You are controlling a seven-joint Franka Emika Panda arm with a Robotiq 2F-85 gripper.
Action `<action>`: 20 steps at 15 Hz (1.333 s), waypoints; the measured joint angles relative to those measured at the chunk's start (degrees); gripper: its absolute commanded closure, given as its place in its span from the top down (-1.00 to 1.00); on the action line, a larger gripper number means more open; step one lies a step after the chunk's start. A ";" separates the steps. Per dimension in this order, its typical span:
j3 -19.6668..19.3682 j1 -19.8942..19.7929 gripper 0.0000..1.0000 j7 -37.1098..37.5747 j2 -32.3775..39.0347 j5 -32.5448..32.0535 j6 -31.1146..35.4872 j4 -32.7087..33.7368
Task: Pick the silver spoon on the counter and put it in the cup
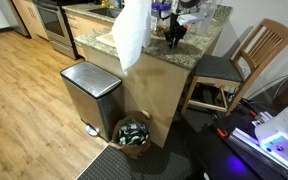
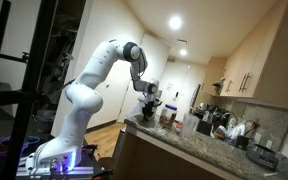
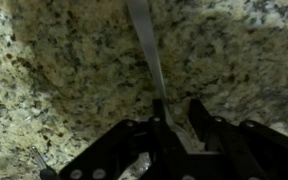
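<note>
The silver spoon (image 3: 144,40) lies on the speckled granite counter (image 3: 64,70). In the wrist view its thin handle runs from the top centre down into the gap between my fingers. My gripper (image 3: 179,112) is down at the counter surface with its dark fingers apart, one on each side of the spoon, the left finger close against it. In both exterior views the gripper (image 1: 174,35) (image 2: 149,100) sits low over the counter top (image 1: 199,45) (image 2: 184,145). I cannot pick out the cup for certain among the items at the back.
A steel pedal bin (image 1: 90,92) and a brown paper bag (image 1: 134,132) stand on the floor beside the island. A white paper towel hangs over the counter edge. A wooden chair (image 1: 239,65) is at the far side. Bottles and appliances (image 2: 219,125) crowd the counter.
</note>
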 measured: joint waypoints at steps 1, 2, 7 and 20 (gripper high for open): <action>0.01 0.13 -1.00 0.04 0.07 0.11 0.02 0.10; 0.02 0.24 -1.00 0.07 0.17 0.20 0.04 0.25; 0.01 0.41 -1.00 0.66 0.44 0.41 -0.22 0.65; -3.93 -1.52 -1.00 10.02 -19.71 -8.46 -11.06 -6.95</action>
